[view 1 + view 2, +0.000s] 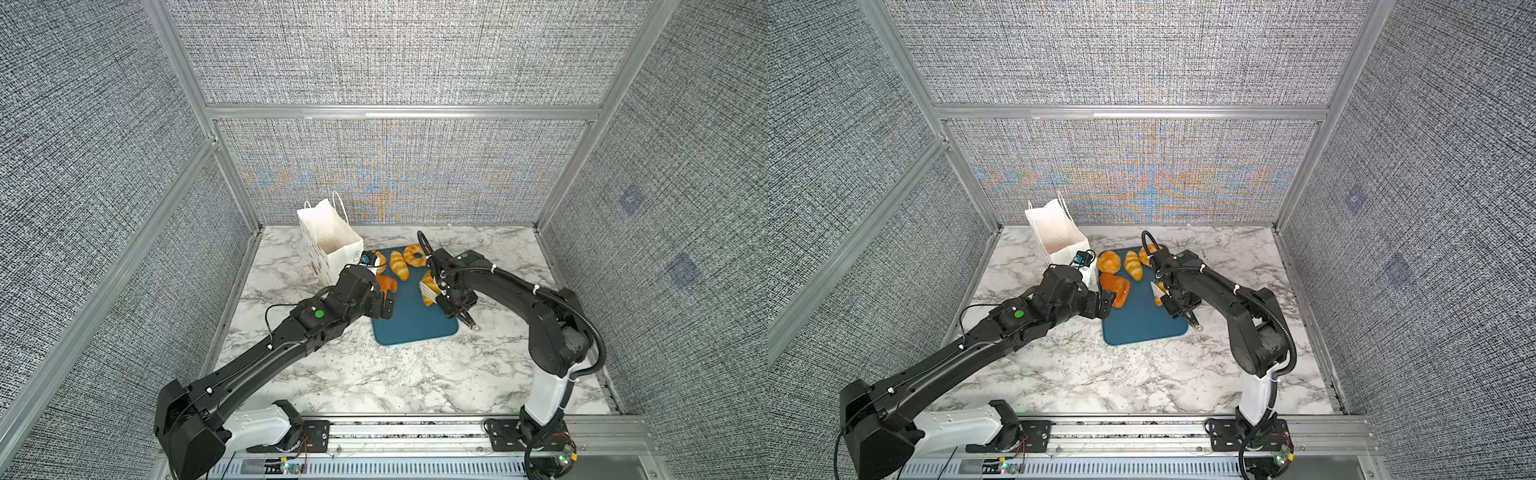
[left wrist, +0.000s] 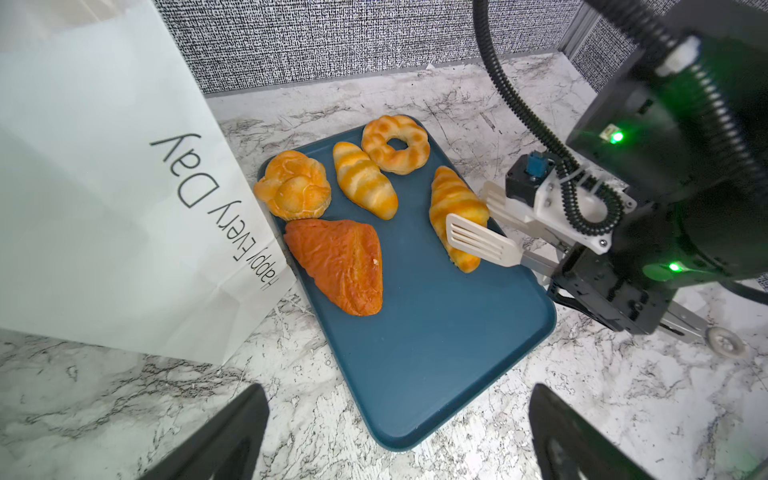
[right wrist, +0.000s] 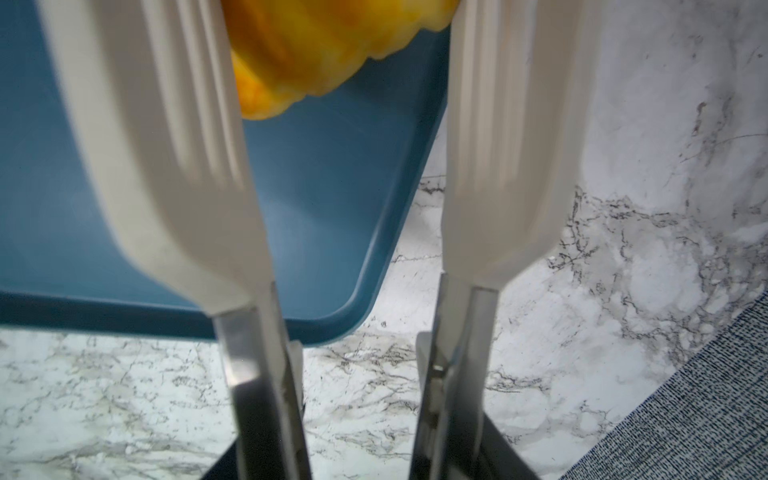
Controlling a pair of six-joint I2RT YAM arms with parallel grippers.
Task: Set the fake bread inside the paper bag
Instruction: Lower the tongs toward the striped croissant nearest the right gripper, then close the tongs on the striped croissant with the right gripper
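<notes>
Fake bread (image 2: pixel 363 185), five pieces in view, lay on the teal tray (image 2: pixel 436 332) toward the desk's far edge, just beside the paper bag (image 2: pixel 104 187) standing open near the far left corner. Our left tool (image 2: pixel 399 440) hung wide open and empty, while the right tool (image 3: pixel 359 440) clamped white tongs (image 2: pixel 478 245) whose blades flanked a croissant (image 2: pixel 455 208); we judged that glossy piece could slip free, or the light bag tip when bumped. Grey lettering on the bag read "Happy Every Day".

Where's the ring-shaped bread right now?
In a top view the ring-shaped bread lies at the teal tray's far end, right of a striped roll, beside the right arm.
</notes>
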